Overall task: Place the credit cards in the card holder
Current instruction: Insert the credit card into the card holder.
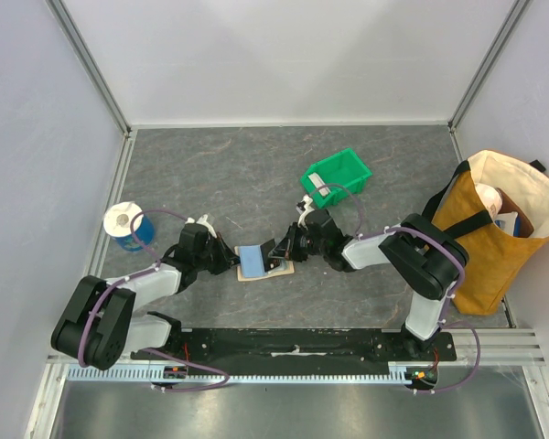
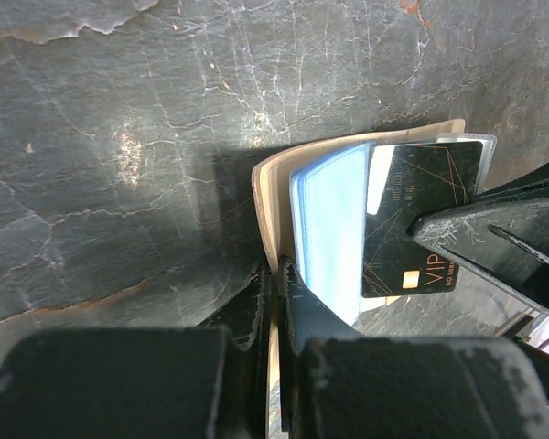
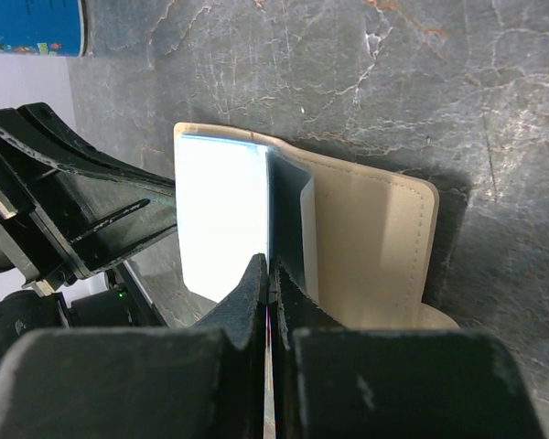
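two black robot arms are bolted side by side at the near edge of the dark grey, stone-patterned table [image 1: 210, 174], and both reach in to one spot at its middle. there lies one tan leather-like folding card holder [image 1: 285, 270], opened flat on the table between the two grippers.

the left gripper [image 2: 274, 274] is clenched on the holder's tan edge, which runs in between its fingers. the right gripper [image 3: 268, 265] is clamped on one dark plastic card with gold lines and "vip" lettering [image 2: 421, 201]; the card sticks out ahead of its fingertips, tilted, with its far end over the open holder.

one card shows at the holder: that dark one. the holder's own light blue sleeve pages lie inside its left half, partly under the dark card.

farther back stands one small green plastic bin [image 1: 337, 176] with something pale in it that is too small to tell. one blue-labelled cylinder with a white top [image 1: 128, 226] stands at the left, and one mustard-yellow cloth tote bag with black straps [image 1: 494, 229] at the right.
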Available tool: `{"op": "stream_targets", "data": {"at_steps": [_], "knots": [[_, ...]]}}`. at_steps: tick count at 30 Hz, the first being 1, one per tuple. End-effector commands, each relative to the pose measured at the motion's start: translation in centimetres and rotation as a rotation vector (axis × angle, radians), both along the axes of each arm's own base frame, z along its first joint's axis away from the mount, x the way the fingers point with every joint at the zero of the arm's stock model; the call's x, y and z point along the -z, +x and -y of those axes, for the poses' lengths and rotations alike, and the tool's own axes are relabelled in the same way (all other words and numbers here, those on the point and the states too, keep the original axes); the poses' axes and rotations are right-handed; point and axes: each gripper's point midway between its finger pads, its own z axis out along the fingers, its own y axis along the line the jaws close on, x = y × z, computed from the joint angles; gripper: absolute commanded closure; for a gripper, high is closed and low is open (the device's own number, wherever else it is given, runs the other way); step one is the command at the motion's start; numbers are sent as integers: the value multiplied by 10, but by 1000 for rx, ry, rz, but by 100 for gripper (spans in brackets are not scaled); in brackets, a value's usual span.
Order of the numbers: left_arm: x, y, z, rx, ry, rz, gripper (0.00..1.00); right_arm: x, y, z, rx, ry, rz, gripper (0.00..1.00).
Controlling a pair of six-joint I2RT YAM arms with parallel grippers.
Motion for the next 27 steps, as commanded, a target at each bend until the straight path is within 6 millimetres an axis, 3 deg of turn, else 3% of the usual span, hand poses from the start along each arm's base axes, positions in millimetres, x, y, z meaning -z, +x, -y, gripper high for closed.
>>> {"op": "stream_targets", "data": {"at_steps": [1, 18, 24, 27], "knots": [[14, -5, -8, -32, 34, -50, 98, -3, -1, -5, -17, 30, 10, 100], [16, -6, -7, -52, 14, -52, 98, 5, -14, -13, -19, 70, -42, 100], [16, -6, -7, -45, 16, -50, 98, 9, -11, -14, -23, 54, -35, 100], [14, -6, -7, -28, 26, -41, 98, 8, -1, -3, 12, 22, -15, 100]]}}
